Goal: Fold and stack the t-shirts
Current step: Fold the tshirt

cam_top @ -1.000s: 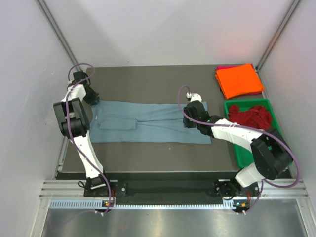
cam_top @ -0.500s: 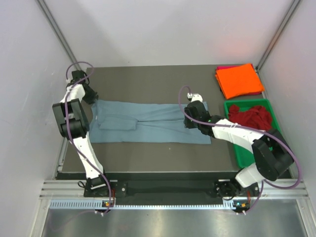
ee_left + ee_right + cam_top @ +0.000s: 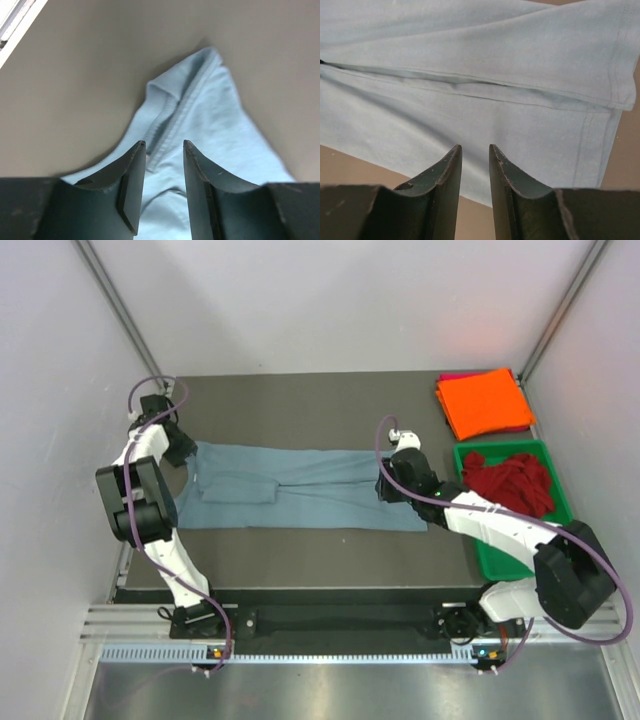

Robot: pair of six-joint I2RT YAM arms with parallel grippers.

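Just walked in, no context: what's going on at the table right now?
Both arms are working on the blue shirt, which lies flat across the table with its long sides folded in to the middle. The left gripper is over its left end and the right gripper over its right end. Both have fingers parted, neither clearly pinching cloth. An orange shirt lies folded on a pink shirt at far right. A dark red shirt lies crumpled in the tray.
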